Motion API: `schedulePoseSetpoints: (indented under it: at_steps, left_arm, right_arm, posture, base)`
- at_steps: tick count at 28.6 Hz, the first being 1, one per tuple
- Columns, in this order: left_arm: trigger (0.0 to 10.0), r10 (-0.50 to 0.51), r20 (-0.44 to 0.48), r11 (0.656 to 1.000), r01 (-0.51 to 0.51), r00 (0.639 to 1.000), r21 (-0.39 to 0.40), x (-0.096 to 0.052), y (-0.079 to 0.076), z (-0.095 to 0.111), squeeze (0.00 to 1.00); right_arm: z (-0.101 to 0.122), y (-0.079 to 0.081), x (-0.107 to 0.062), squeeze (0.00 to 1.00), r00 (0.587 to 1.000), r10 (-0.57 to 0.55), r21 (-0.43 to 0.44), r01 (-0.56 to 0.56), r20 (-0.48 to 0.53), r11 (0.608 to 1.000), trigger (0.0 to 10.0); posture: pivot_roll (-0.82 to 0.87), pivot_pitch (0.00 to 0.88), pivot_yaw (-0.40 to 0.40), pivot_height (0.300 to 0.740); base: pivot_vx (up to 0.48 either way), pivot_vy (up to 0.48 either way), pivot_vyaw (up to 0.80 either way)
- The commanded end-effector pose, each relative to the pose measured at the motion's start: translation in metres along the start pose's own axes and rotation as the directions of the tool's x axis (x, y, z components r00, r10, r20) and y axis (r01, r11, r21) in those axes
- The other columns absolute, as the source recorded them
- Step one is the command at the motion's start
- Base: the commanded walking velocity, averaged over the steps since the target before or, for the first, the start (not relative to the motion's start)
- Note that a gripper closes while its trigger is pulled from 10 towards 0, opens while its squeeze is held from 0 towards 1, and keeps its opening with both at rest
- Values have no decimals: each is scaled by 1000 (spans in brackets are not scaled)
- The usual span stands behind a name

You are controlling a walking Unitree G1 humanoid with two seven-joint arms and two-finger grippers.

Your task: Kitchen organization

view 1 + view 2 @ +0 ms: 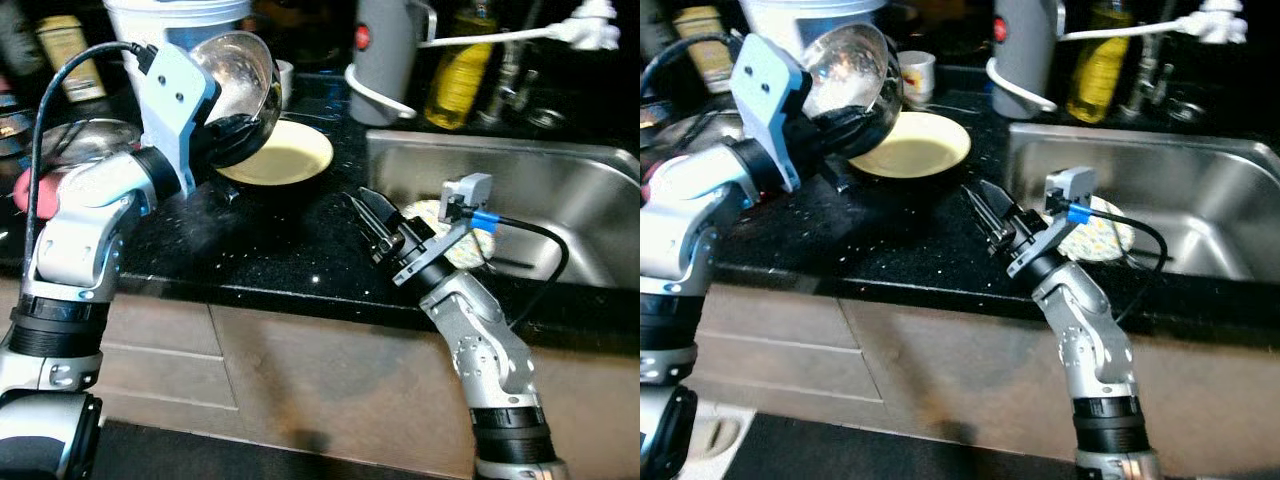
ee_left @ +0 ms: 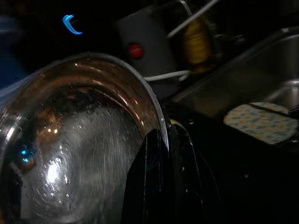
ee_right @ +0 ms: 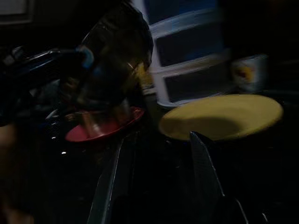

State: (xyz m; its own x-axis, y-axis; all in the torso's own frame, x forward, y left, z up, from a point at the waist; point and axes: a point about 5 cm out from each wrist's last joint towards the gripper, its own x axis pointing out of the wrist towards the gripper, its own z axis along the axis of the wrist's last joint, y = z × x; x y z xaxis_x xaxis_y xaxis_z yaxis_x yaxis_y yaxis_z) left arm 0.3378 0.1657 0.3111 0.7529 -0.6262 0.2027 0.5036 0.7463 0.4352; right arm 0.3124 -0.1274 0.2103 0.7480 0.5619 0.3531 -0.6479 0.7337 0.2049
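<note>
— What's in hand?
— My left hand [image 1: 235, 130] pinches the steel bowl [image 1: 240, 85] by its rim, lifted and tilted above the surface [image 1: 270, 245].
— Next?
— Probably setting it down somewhere; the yellow plate [image 1: 285, 155] sits just beneath it.
— The other?
— My right hand [image 1: 368, 222] hovers open beside the sink [image 1: 560, 200].

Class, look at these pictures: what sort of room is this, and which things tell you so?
Most likely a home kitchen: a stainless steel sink set into a black speckled countertop, with a yellow plate on it, and a steel bowl held in the left tool.
</note>
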Motion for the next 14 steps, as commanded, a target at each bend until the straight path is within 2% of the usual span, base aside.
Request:
schedulePoseSetpoints:
  at_steps: [1, 14]
  left_arm:
    - [10000, 3, 22, 1000, -3, 1000, 20, -1, 2, 6, 0]
    - [10000, 2, 35, 1000, -2, 999, 22, 0, 2, 9, 0]
  right_arm:
    - [2, 0, 0, 0, 1000, -1, -9, 1, 13, 1000, 10000]
    - [-2, -1, 3, 0, 1000, -18, -15, 18, -15, 1000, 10000]
  posture:
    - [84, 17, -25, 740]
    - [87, 8, -30, 740]
  base:
    - [0, 0, 794]
    - [0, 0, 32]
